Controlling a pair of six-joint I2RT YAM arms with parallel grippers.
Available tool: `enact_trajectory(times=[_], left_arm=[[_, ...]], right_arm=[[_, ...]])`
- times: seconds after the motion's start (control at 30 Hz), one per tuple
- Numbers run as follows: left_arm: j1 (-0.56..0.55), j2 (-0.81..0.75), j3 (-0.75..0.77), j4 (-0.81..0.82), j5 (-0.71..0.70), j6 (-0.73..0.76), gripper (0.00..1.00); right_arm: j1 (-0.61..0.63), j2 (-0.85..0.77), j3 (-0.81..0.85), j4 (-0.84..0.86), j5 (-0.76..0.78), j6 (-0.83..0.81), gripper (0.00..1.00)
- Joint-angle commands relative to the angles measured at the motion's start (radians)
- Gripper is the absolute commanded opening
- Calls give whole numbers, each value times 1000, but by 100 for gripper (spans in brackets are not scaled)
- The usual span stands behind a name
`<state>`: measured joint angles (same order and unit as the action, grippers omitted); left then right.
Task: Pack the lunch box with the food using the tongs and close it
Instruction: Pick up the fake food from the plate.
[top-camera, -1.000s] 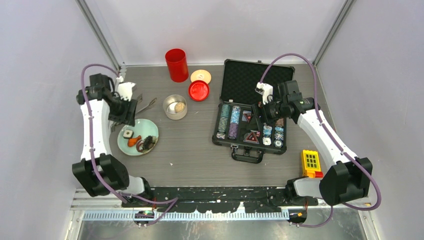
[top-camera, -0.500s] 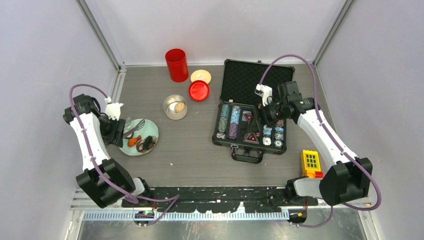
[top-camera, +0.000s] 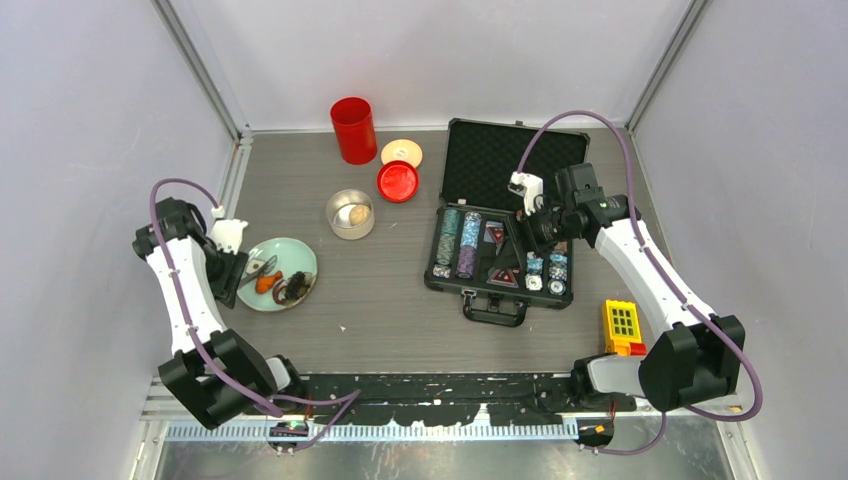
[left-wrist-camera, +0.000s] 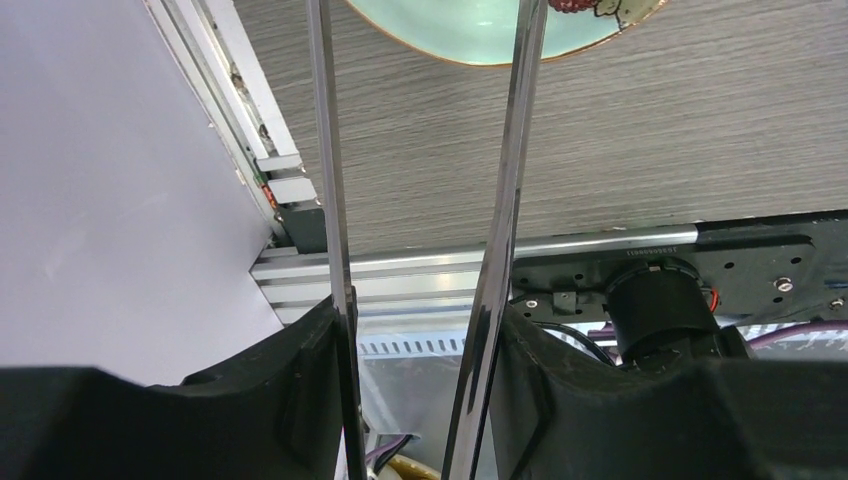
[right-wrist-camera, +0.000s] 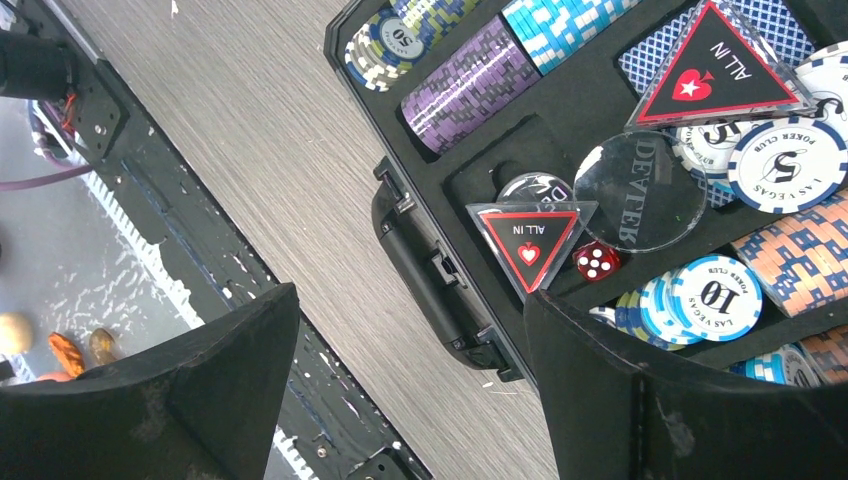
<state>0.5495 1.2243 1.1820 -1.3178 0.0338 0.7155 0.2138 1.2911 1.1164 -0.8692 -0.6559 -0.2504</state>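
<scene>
Left claw (left-wrist-camera: 420, 318) clamped on tongs (left-wrist-camera: 327, 180), tips over plate (top-camera: 298, 254). Right claw (right-wrist-camera: 410, 310) apart above chip case (right-wrist-camera: 470, 170).

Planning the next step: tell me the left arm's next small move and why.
Probably ease the tongs down around the orange piece on the plate and squeeze. The left tool holds the tongs, arms spread, over the plate; food lies there, and the lunch box holds only one beige lump.
</scene>
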Motion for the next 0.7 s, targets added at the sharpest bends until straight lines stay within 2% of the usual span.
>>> enact_trajectory(times=[0.0,0.67], left_arm=[[6,24,5,50,-26,-9,49],[7,126,8,118,-61,-46,48]], right_arm=[[-4,-33,19,-4,-17,-27,87],[-4,-20,22,-5,-5,-28,87]])
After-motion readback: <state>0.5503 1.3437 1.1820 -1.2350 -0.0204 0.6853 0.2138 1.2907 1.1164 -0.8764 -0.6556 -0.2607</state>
